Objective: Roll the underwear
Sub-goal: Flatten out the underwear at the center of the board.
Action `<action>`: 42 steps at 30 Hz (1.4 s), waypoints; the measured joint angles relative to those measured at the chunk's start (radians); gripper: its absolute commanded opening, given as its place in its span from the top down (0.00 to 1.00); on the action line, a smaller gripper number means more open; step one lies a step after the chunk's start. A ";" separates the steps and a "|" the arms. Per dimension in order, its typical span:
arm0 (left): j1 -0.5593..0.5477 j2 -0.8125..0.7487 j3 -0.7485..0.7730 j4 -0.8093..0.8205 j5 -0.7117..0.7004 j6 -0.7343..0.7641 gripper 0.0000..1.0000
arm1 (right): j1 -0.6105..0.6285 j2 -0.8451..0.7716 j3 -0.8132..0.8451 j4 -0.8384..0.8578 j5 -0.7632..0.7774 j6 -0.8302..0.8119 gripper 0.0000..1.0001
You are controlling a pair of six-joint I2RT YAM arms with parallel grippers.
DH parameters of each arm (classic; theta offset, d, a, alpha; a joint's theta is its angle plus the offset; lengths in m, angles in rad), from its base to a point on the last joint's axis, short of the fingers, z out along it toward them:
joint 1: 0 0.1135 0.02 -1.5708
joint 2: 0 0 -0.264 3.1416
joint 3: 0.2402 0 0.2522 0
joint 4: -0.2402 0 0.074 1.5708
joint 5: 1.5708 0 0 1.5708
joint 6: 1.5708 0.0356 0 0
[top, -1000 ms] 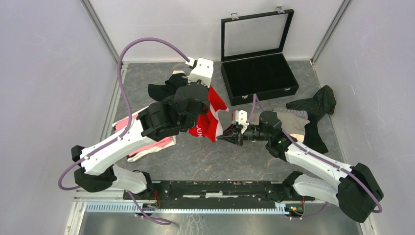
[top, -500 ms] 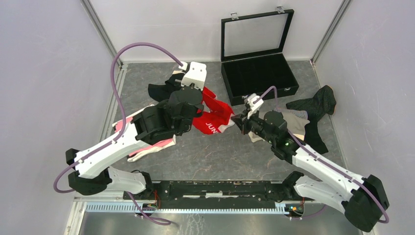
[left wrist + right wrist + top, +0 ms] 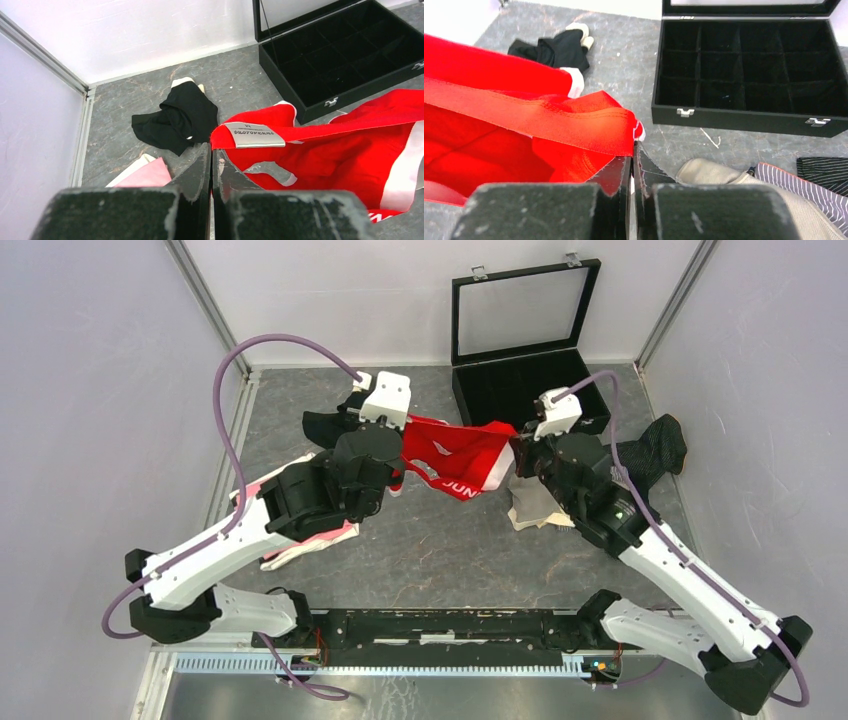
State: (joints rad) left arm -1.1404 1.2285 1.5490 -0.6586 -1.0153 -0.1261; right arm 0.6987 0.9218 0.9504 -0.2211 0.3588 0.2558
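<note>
The red underwear (image 3: 460, 460) with white lettering hangs stretched above the table between both grippers. My left gripper (image 3: 399, 446) is shut on its left waistband corner, next to the grey label (image 3: 254, 135); the pinched edge sits at the fingertips of the gripper (image 3: 211, 150). My right gripper (image 3: 517, 452) is shut on the opposite waistband corner, with red cloth (image 3: 499, 125) running left from the gripper (image 3: 632, 148). Black underwear (image 3: 325, 422) lies at the far left, pink underwear (image 3: 330, 535) under the left arm, beige underwear (image 3: 535, 508) and dark pinstriped underwear (image 3: 655, 450) on the right.
An open black compartment case (image 3: 525, 390) with its glass lid raised stands at the back, just behind the right gripper. White walls with metal rails close in the grey table (image 3: 440, 550) on three sides. The case front (image 3: 744, 120) lies close to the right fingers.
My right gripper closed on the red underwear's hanging corner and rose toward the back right. The garment went from bunched to stretched out. The left gripper shifted slightly left, keeping its hold.
</note>
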 measured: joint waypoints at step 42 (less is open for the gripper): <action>0.382 0.125 -0.606 0.348 0.631 -0.257 0.35 | 0.002 0.064 -0.444 0.087 -0.218 0.220 0.98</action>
State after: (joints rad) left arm -0.7586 1.3537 0.9432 -0.3103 -0.3843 -0.3828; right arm 0.7002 0.9863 0.5068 -0.1337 0.1406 0.4759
